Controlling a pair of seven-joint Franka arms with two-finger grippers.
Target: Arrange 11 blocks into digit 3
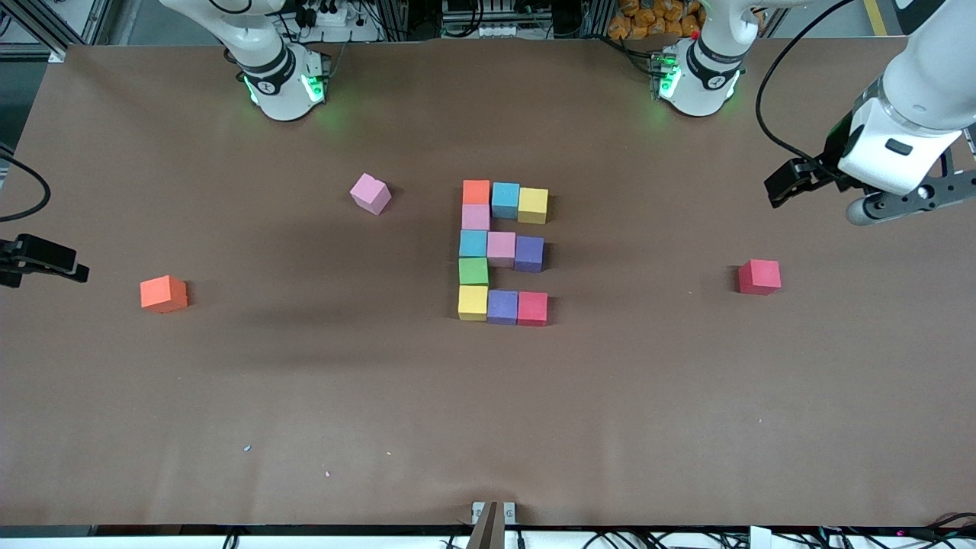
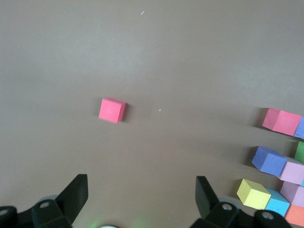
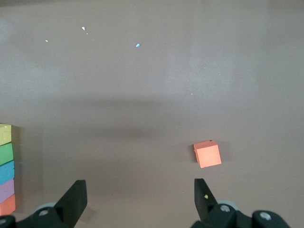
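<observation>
Several blocks form a figure [image 1: 501,248] in the middle of the table: three bars of three cubes joined by a column on the side toward the right arm's end. Its cubes also show in the left wrist view [image 2: 268,160], and its column in the right wrist view [image 3: 6,153]. A loose red block [image 1: 759,276] [image 2: 112,110] lies toward the left arm's end. My left gripper [image 1: 781,189] [image 2: 141,190] hangs open and empty, up in the air beside it. A loose orange block [image 1: 163,293] [image 3: 207,154] lies toward the right arm's end, near my open, empty right gripper [image 1: 72,268] [image 3: 138,192].
A loose pink block [image 1: 370,193] lies tilted between the figure and the right arm's base. The brown table [image 1: 488,412] is bare between the figure and the front camera. Small specks of debris [image 1: 247,447] lie near the table's front edge.
</observation>
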